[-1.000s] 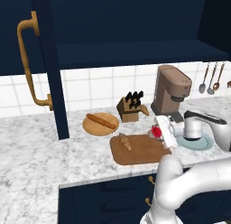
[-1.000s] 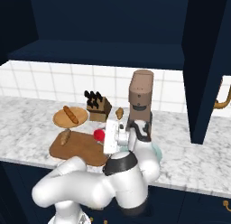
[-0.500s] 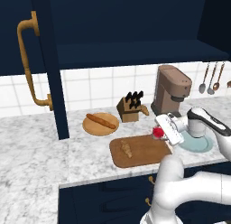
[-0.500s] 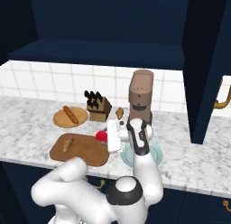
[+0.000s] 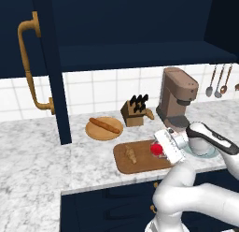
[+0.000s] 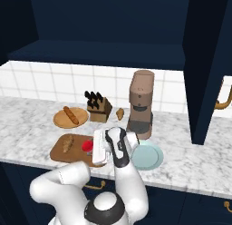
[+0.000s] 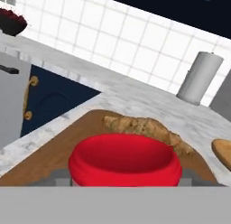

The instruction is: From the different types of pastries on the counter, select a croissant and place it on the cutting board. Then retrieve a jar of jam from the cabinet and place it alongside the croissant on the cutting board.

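Gripper [image 5: 159, 149] is clamped around the jar of jam [image 5: 157, 149], holding it low over the right end of the cutting board [image 5: 140, 164]. Left to right there: croissant [image 5: 130, 154] lying on the board, then the jar.

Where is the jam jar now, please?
The jar sits at the gripper, over the right end of the cutting board, right of the croissant.
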